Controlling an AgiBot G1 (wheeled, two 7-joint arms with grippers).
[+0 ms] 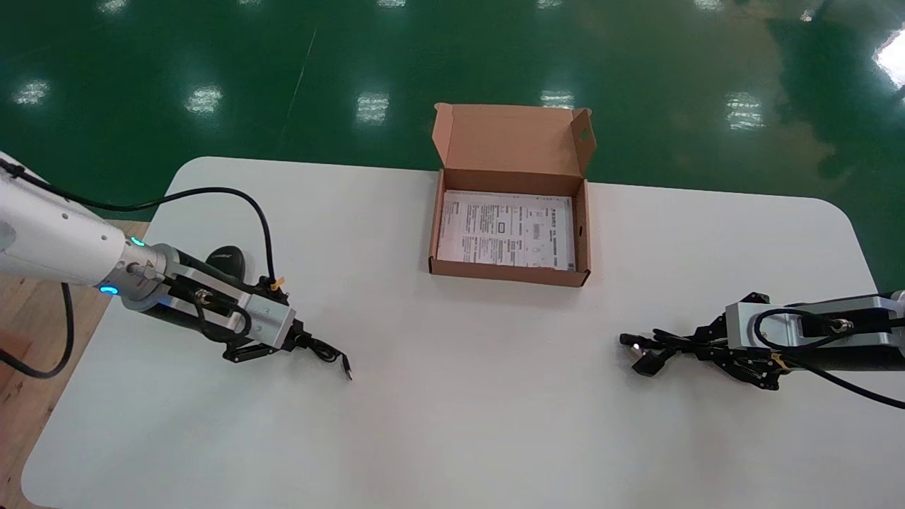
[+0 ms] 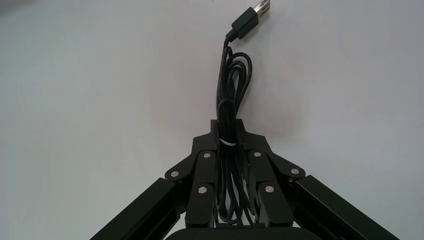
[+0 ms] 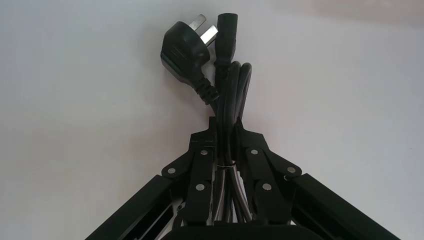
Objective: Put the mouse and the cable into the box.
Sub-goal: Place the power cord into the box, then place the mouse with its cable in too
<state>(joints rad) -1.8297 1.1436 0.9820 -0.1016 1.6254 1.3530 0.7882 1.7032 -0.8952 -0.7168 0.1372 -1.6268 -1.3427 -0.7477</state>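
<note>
Two pinches: left gripper [image 2: 227,131] holds cable [image 2: 234,85], right gripper [image 3: 225,127] a cord [image 3: 230,85]; drooping, either could snag the upper-centre box [image 1: 505,271].

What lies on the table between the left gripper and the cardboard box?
Only bare table, in the head view, between the left gripper, shut on the USB cable, and the box. The right gripper holds a power cable.

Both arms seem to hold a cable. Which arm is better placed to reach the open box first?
Probably the right. The right gripper, shut on the power cable, is nearer the box. The left gripper holds the USB cable farther away.
</note>
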